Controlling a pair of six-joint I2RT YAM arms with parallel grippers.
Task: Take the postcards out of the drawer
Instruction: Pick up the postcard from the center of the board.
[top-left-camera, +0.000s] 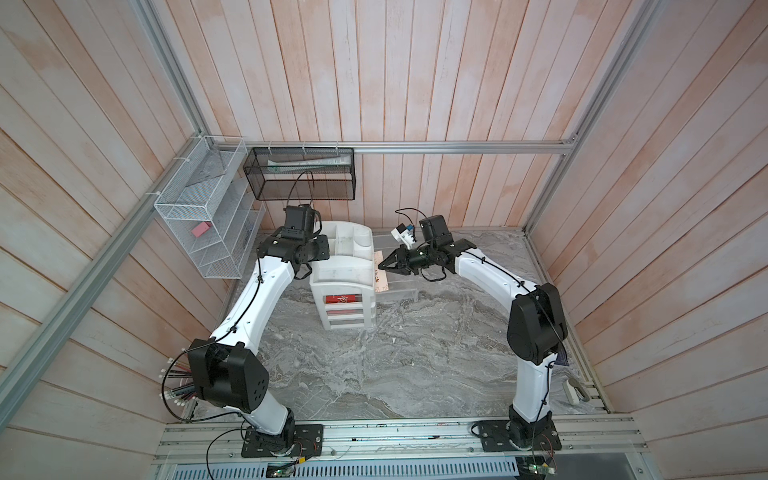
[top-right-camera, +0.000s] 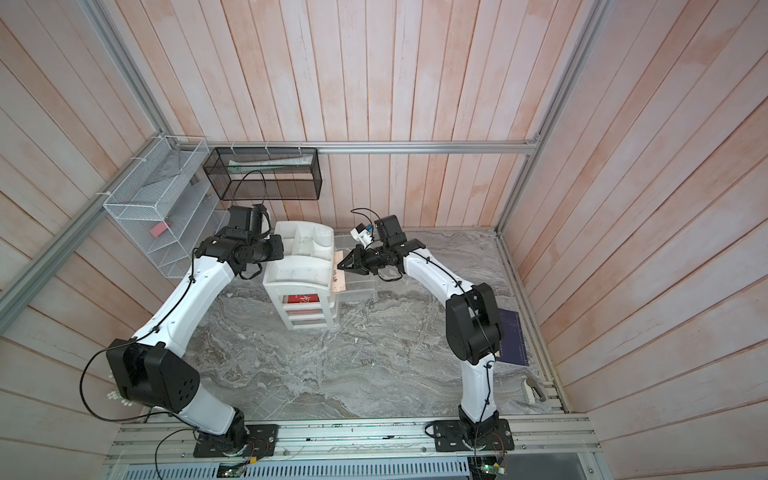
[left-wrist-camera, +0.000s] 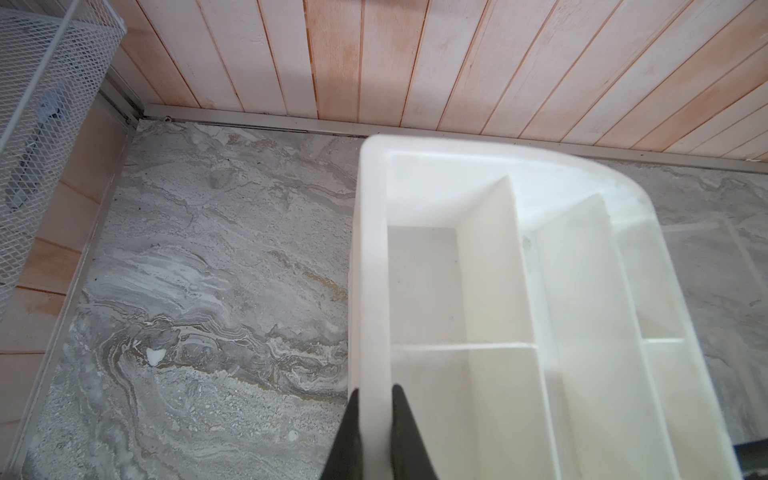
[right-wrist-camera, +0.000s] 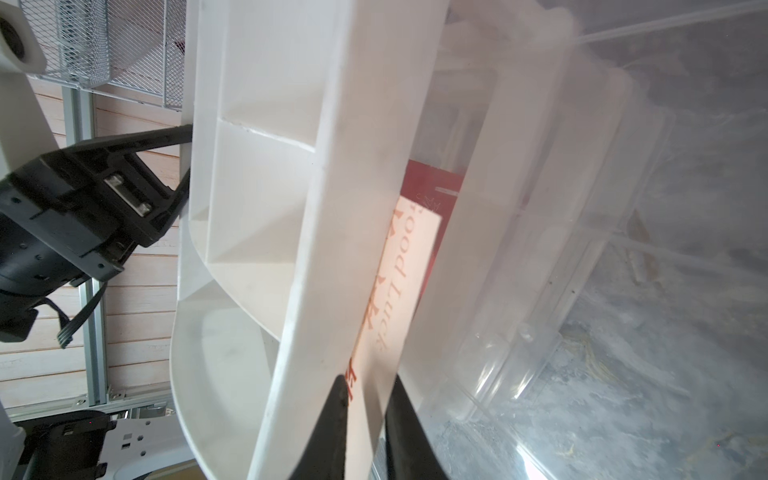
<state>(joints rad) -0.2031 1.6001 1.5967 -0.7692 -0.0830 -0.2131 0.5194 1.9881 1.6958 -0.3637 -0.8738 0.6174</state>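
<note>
A white drawer unit (top-left-camera: 343, 286) with an open tray top stands mid-table. A pale beige postcard (top-left-camera: 379, 277) (right-wrist-camera: 401, 274) with reddish print sticks out of the unit's right side, above a clear drawer (top-left-camera: 401, 293) that juts out there. My right gripper (top-left-camera: 382, 268) (right-wrist-camera: 368, 388) is closing on the beige card's near end. A red postcard (right-wrist-camera: 436, 187) lies under it, and red also shows through the unit's front (top-left-camera: 343, 298). My left gripper (left-wrist-camera: 376, 390) is shut on the left wall of the tray top (left-wrist-camera: 370, 257).
A white mesh basket (top-left-camera: 199, 216) and a black mesh basket (top-left-camera: 299, 174) hang on the back-left walls. A dark navy booklet (top-right-camera: 513, 336) lies on the table behind my right arm. A small grey tool (top-left-camera: 575, 390) sits at the right edge.
</note>
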